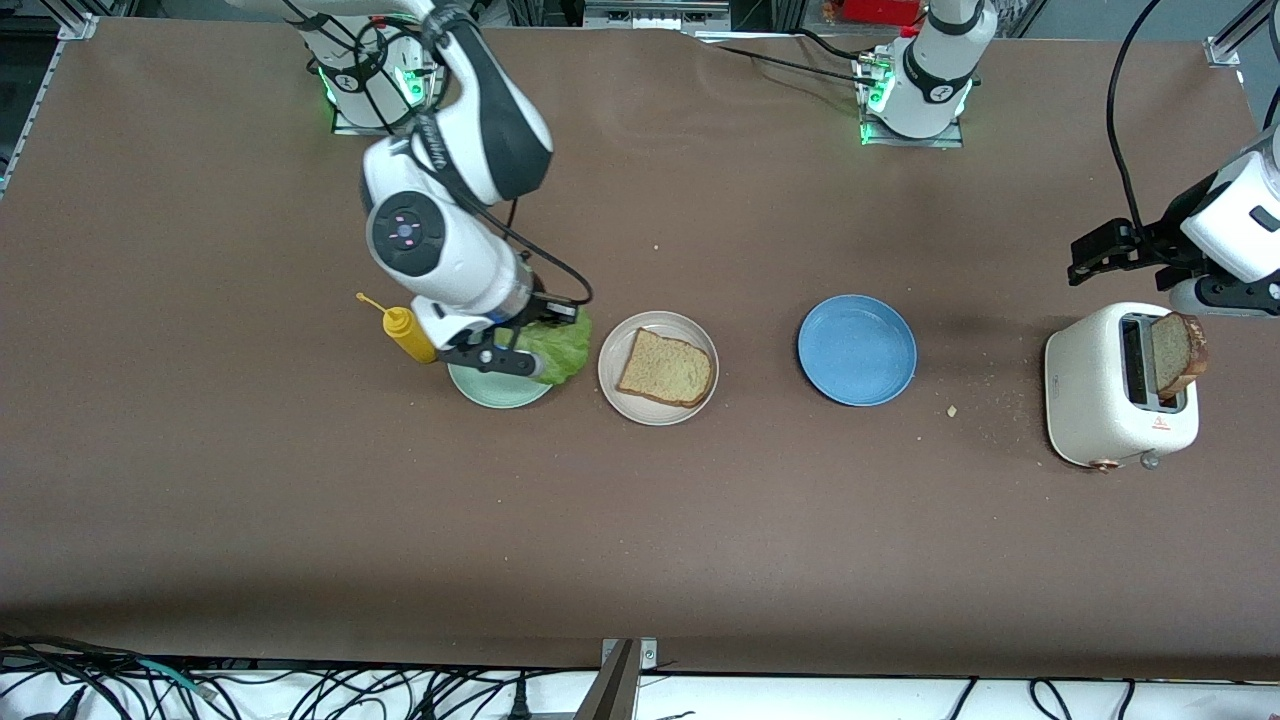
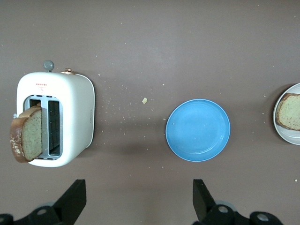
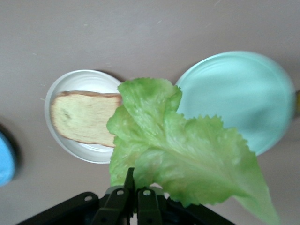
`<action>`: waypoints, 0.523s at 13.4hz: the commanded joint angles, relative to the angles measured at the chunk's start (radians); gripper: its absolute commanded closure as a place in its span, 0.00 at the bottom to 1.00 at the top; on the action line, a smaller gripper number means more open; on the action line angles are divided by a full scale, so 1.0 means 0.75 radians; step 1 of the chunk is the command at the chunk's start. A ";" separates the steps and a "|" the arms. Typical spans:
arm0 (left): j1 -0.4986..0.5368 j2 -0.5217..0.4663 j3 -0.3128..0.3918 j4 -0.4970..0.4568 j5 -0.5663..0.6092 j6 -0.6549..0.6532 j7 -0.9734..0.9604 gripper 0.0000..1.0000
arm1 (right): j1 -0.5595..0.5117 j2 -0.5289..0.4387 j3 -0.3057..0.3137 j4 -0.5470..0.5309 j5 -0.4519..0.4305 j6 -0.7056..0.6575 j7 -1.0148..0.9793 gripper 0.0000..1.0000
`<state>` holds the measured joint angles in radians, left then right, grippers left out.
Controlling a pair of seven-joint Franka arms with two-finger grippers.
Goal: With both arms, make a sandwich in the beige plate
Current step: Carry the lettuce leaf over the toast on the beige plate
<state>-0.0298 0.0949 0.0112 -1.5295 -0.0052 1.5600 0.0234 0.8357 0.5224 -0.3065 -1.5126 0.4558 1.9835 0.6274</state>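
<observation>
The beige plate (image 1: 608, 380) holds one bread slice (image 1: 666, 368) lying flat. My right gripper (image 1: 505, 352) is shut on a ruffled green lettuce leaf (image 1: 560, 345) and hangs over the edge of the mint-green plate (image 1: 490, 393), beside the beige plate. In the right wrist view the lettuce (image 3: 183, 150) hangs from the right gripper (image 3: 136, 180), over the gap between the mint-green plate (image 3: 243, 98) and the beige plate (image 3: 79, 77). A second bread slice (image 1: 1178, 352) stands in the toaster (image 1: 1100, 390). My left gripper (image 2: 138, 187) is open and empty over the table next to the toaster (image 2: 75, 117).
A blue plate (image 1: 857, 350) with nothing on it sits between the beige plate and the toaster. A yellow mustard bottle (image 1: 405, 330) lies beside the mint-green plate. Crumbs (image 1: 952, 411) are scattered near the toaster.
</observation>
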 commanded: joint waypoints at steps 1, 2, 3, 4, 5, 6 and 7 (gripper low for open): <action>0.005 -0.008 0.001 -0.012 -0.026 0.012 0.006 0.00 | 0.102 0.103 -0.019 0.023 0.146 0.208 0.094 1.00; 0.005 -0.008 0.001 -0.012 -0.026 0.012 0.006 0.00 | 0.123 0.132 -0.019 0.023 0.153 0.275 0.096 1.00; 0.005 -0.008 0.001 -0.012 -0.026 0.012 0.006 0.00 | 0.143 0.162 -0.019 0.023 0.157 0.341 0.100 1.00; 0.003 -0.008 0.001 -0.012 -0.026 0.012 0.006 0.00 | 0.176 0.193 -0.019 0.019 0.179 0.416 0.102 1.00; 0.005 -0.008 0.001 -0.012 -0.026 0.012 0.006 0.00 | 0.211 0.230 -0.019 0.012 0.218 0.472 0.104 1.00; 0.005 -0.008 0.001 -0.012 -0.026 0.012 0.006 0.00 | 0.243 0.264 -0.019 -0.006 0.225 0.517 0.102 1.00; 0.005 -0.008 0.001 -0.012 -0.026 0.012 0.006 0.00 | 0.264 0.279 -0.019 -0.014 0.239 0.588 0.106 1.00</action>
<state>-0.0296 0.0976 0.0115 -1.5296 -0.0052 1.5600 0.0234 0.9910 0.6986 -0.3054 -1.5186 0.5992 2.3465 0.6967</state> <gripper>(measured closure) 0.000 0.960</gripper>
